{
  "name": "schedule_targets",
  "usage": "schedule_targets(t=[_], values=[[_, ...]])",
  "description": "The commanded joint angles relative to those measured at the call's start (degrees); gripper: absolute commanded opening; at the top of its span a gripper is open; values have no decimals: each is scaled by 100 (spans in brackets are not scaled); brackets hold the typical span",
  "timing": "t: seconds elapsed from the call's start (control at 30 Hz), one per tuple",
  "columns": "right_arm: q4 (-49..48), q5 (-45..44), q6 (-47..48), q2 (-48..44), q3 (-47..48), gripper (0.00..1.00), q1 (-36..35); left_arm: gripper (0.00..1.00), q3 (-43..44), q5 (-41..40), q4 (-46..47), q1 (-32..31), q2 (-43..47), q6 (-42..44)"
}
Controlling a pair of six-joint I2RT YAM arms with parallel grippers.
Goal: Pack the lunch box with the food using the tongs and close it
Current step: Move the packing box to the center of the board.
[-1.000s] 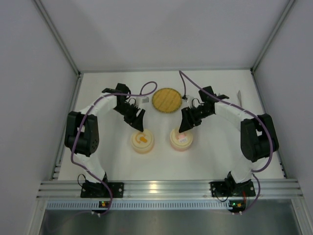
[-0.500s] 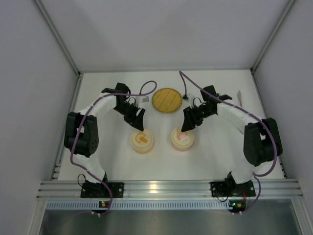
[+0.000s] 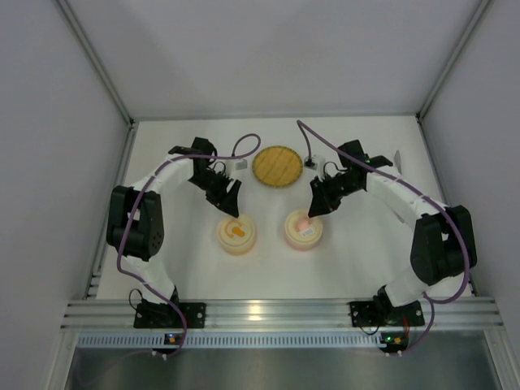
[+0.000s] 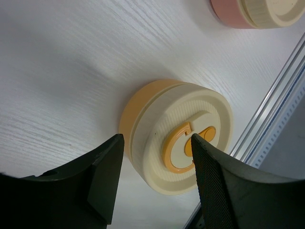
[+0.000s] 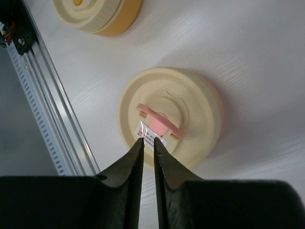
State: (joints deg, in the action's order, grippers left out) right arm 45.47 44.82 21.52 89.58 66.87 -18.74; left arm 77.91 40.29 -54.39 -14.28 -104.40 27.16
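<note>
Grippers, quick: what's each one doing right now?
Left gripper: open, empty, over the orange box.
Right gripper: nearly shut, tips at the tag on the pink handle; grip cannot be told.

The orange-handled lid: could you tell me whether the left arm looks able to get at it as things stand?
Probably yes: the left claw hangs open just over the orange-handled lid, and nothing shows between them in the wrist view.
</note>
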Motion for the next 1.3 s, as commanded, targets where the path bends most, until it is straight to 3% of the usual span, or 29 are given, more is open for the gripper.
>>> schedule_targets(t=[0.0,0.5,0.87,0.93,1.13,1.27], values=[[260,-219,274,121,204,12,-85,64,23,216,122,-4,209,44],[-346,-246,-262,885,423,12,-420,64,-39,163,148,-4,192,44],[-250,264,-631,1439,581,13,-437,64,-136,137,175,-4,201,53],[-188,326,-570,1317,564,16,-429,64,-118,145,166,-4,201,62],[58,695,-465,614,730,36,-201,66,-65,224,131,-4,201,70],[391,451,-350,359,976,49,19,66,-92,242,139,-4,227,70]])
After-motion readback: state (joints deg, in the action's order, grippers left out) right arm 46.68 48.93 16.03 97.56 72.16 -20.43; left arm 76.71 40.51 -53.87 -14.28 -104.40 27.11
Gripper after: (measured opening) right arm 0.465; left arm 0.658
